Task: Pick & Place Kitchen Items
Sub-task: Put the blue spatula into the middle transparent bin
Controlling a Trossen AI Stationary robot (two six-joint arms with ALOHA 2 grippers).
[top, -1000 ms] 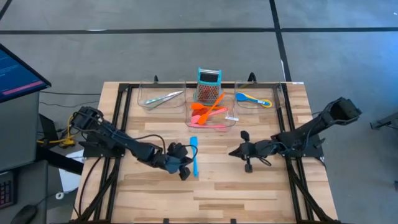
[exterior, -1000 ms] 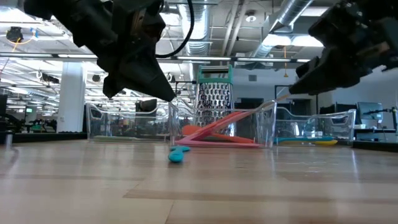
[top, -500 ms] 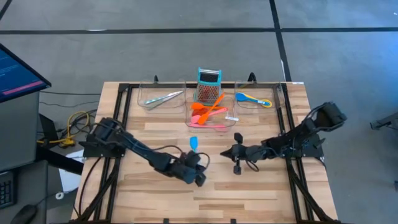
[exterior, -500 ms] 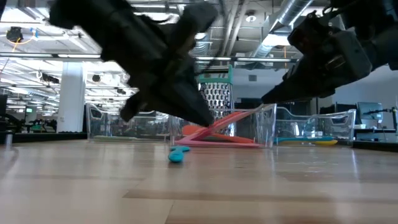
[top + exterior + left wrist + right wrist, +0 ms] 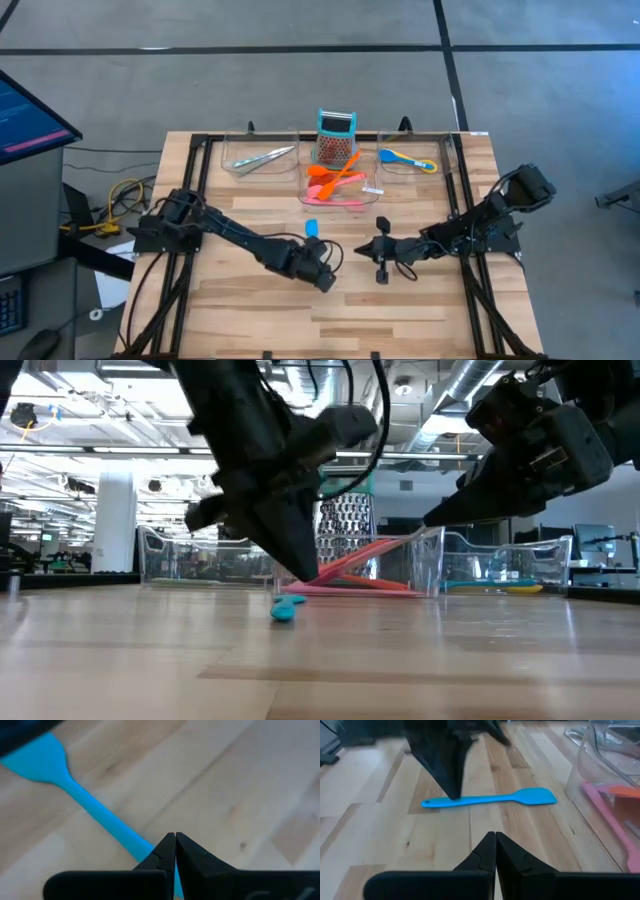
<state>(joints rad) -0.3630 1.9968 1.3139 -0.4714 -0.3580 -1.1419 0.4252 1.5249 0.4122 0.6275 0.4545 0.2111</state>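
A blue spatula point(image 5: 490, 799) lies flat on the wooden table, its blade point(image 5: 312, 228) toward the far edge; in the high view my left arm hides its handle. My left gripper point(image 5: 324, 280) is shut and points down at the handle near its free end point(image 5: 451, 800). It also shows in the left wrist view point(image 5: 175, 837), with the handle point(image 5: 115, 827) running under its tips. My right gripper point(image 5: 360, 247) is shut and empty. It hovers to the right of the spatula and points at it, as the right wrist view point(image 5: 495, 836) shows. My left gripper's shut fingertips point(image 5: 454, 790) come from above at the spatula handle point(image 5: 440, 801) near its free end. The spatula lies flat on the table. I cannot tell whether the tips touch the handle or stand just over it.
Three clear trays stand along the far edge: the left point(image 5: 228, 150) with metal tongs point(image 5: 262, 158), the middle point(image 5: 372, 190) with orange and pink utensils point(image 5: 335, 182), the right point(image 5: 445, 160) with a blue and yellow spoon point(image 5: 408, 158). A teal-topped grater point(image 5: 336, 137) stands behind the middle tray.
My left gripper has gone toward the table's right edge, from the spatula's left side to over its handle, and has tipped to point more steeply down. My right gripper has gone a little toward the table's left edge. The spatula has stayed in place.
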